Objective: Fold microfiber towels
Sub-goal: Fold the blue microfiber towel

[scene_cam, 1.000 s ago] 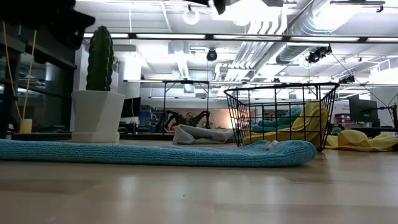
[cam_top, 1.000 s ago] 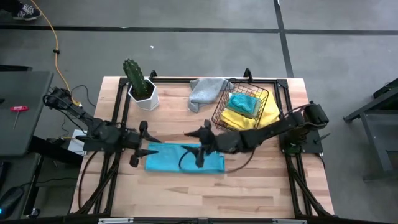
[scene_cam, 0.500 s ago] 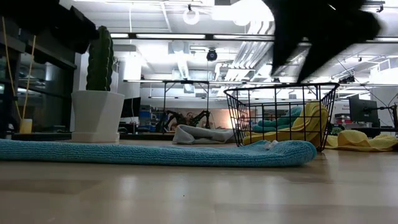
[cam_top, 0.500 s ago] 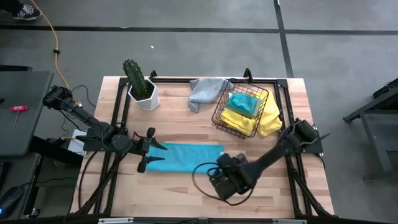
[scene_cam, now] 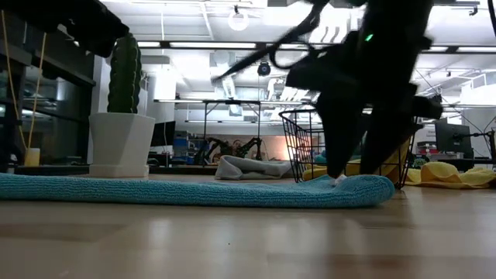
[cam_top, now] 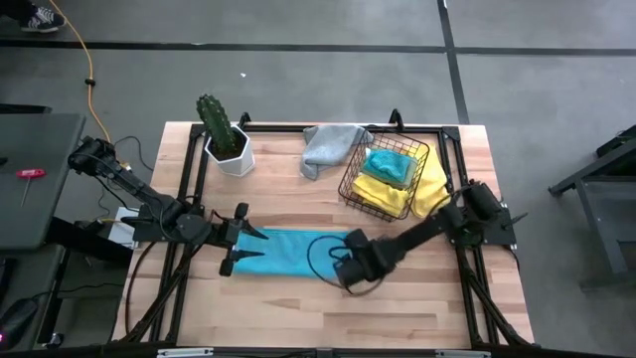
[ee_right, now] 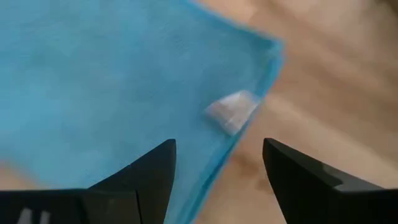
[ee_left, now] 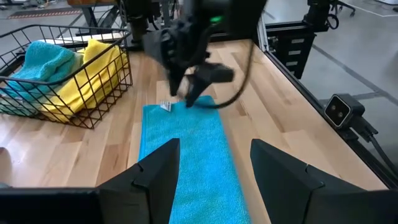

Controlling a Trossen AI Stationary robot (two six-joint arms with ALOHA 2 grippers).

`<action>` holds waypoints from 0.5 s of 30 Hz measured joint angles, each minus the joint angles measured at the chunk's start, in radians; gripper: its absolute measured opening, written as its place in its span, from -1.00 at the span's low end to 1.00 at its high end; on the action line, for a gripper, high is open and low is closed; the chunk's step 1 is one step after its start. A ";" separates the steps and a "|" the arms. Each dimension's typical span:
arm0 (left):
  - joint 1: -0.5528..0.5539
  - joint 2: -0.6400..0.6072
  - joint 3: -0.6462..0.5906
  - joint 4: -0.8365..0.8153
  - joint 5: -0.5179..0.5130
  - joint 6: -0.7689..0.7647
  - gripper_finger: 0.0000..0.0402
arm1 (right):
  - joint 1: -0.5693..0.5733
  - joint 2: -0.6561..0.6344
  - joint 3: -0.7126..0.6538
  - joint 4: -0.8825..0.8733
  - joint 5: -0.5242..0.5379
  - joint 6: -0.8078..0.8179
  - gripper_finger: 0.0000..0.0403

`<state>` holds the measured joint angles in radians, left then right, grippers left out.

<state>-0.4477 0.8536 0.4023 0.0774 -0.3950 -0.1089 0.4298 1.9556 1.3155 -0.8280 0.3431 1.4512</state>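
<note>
A small white tag [ee_right: 231, 112] is sewn at one corner of the teal towel [cam_top: 293, 251], but no writing on it can be read. That towel lies folded into a long strip on the pale wooden table [cam_top: 298, 308], between the two arms. The right gripper [cam_top: 345, 275] hangs just over the tagged corner at the strip's right end with its fingers [ee_right: 140, 180] spread apart and nothing between them. The left gripper [cam_top: 241, 251] sits at the strip's left end, its jaws parted and empty, the cloth running away beneath them. Toward the back right stands a black wire basket [cam_top: 360, 189] holding a second teal towel [cam_top: 389, 165] on top of a yellow towel [cam_top: 378, 191]; more yellow cloth [cam_top: 432, 189] spills out on the basket's right side. A grey towel [cam_top: 326, 147] lies crumpled just left of the basket. A green cactus [cam_top: 214, 119] in a white pot [cam_top: 231, 157] stands at the back left corner. The table has a black frame and sits on a grey floor with dark lines; behind it the low view shows a workshop with ceiling lights and ducts.
</note>
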 joint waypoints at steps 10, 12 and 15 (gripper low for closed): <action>0.000 0.000 0.000 -0.006 0.000 -0.003 -0.07 | -0.064 0.001 -0.004 -0.005 -0.105 -0.035 0.16; 0.000 0.000 0.000 -0.006 0.000 -0.003 -0.07 | -0.062 0.002 -0.005 0.006 -0.110 -0.027 0.16; 0.000 0.000 0.000 -0.006 0.000 -0.013 -0.07 | -0.061 0.002 -0.037 0.097 -0.123 -0.015 0.16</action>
<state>-0.4477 0.8536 0.4023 0.0715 -0.3950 -0.1219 0.3691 1.9576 1.2789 -0.7307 0.2204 1.4360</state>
